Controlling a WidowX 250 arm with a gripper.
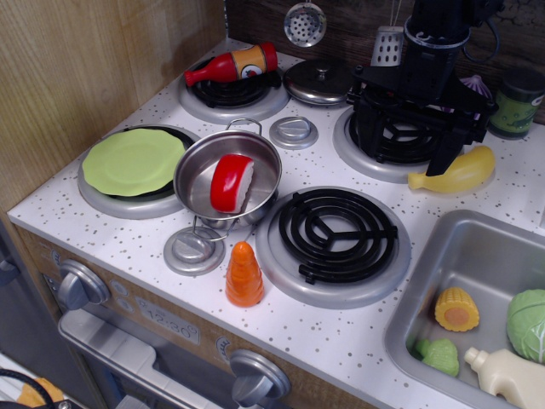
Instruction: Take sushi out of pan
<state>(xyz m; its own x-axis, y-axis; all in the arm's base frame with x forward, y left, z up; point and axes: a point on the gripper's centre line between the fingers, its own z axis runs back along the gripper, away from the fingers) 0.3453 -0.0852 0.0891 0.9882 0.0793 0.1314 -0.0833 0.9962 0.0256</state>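
The sushi [232, 181], a red-topped piece with a white underside, lies tilted inside the pan [192, 173]. The pan is a shiny steel pot with wire loop handles, and it stands between the two front burners of the toy stove. My gripper [407, 143] is black and hangs over the back right burner, well to the right of and behind the pan. Its fingers are spread apart and hold nothing.
A green plate [134, 160] lies left of the pan and an orange carrot [244, 274] stands in front of it. A ketchup bottle [232, 65] and steel lid [318, 81] are at the back. A yellow squash [456, 173] lies by the sink [426, 281], which holds toy vegetables.
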